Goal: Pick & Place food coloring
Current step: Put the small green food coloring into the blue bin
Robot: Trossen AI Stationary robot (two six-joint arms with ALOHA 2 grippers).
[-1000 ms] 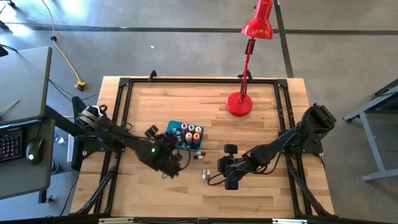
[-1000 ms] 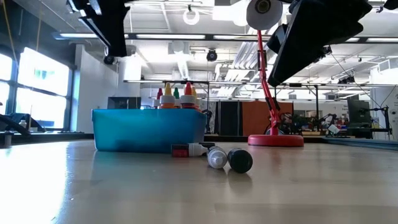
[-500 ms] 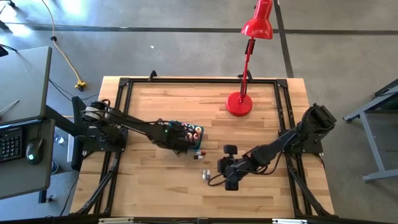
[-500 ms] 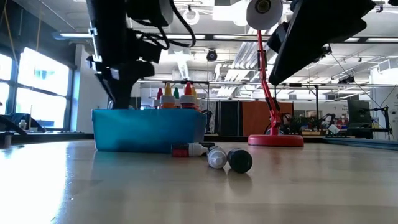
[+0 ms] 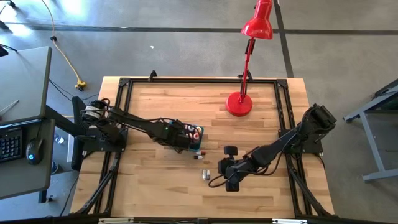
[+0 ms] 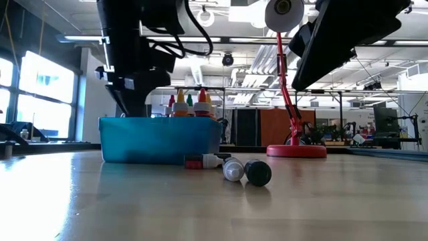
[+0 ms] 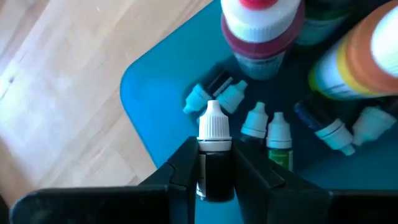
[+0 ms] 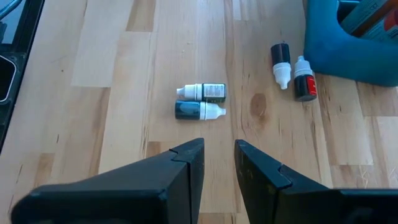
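The tub (image 5: 194,138) sits mid-desk (image 5: 261,193) with bottles (image 6: 190,104) standing in it. Four loose bottles (image 8: 200,101) lie beside it. The lamp (image 5: 239,104) stands behind.

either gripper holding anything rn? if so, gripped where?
Left gripper holds a dark dropper bottle by its body, white cap clear of the fingers, above the teal tub. Right gripper is open and empty over the table.

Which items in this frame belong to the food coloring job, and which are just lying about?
Job:
- dark bottle held in left gripper
- bottles in the teal tub
- four loose bottles on the table
- right gripper, open above them

Lying about:
- red desk lamp
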